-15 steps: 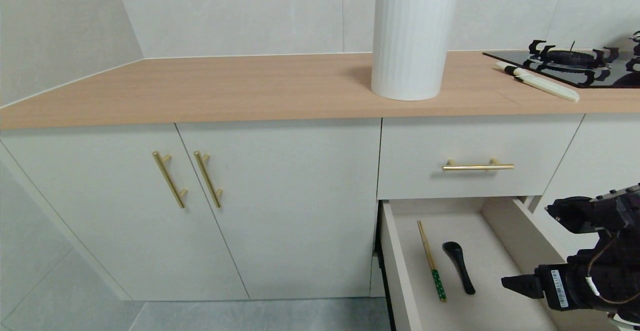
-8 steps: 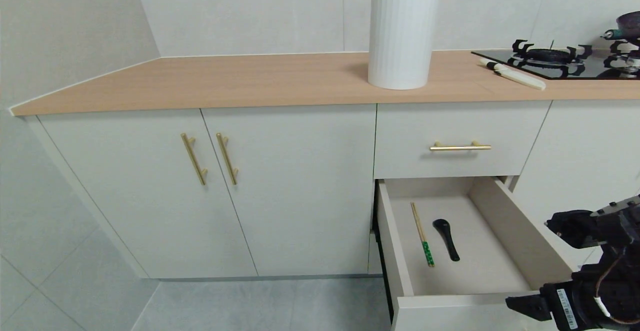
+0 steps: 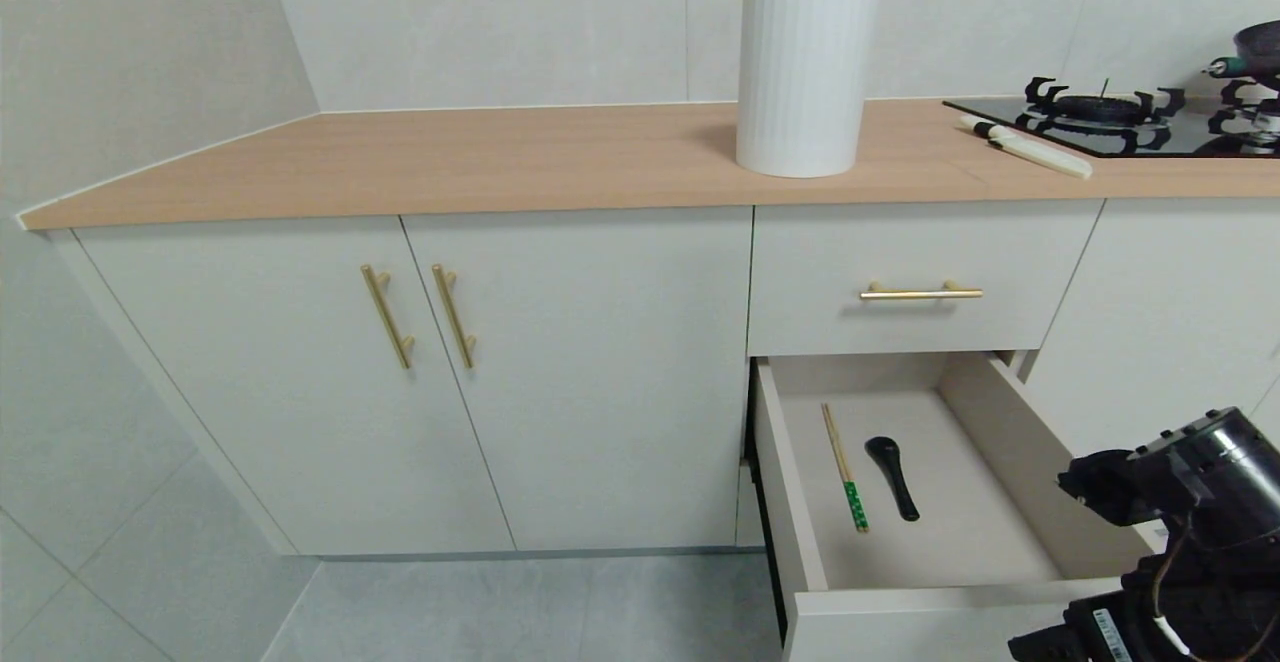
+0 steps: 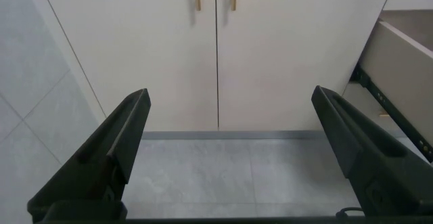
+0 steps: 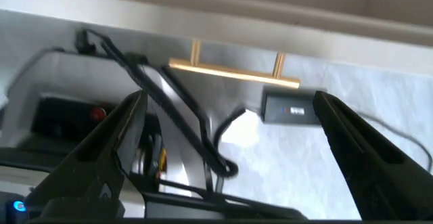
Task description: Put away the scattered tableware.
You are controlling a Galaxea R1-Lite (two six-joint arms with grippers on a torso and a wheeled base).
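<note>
Chopsticks (image 3: 845, 482) and spoon (image 3: 893, 477) lie in the open drawer (image 3: 1010, 452); left pincer (image 4: 229, 95) and right pincer (image 5: 229, 97), held low, gape wide.

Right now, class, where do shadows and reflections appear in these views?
Head view: the white ribbed cylinder throws a soft shadow leftward onto the wooden countertop; the glossy black glass hob mirrors its burner grates. Left wrist view: the grey tiled floor is evenly lit.

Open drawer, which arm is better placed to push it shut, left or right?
Right, probably. The right end effector hangs open beside the drawer's front, with a gold handle ahead of it. The left end effector faces the cabinet doors, the drawer off to its side.
</note>
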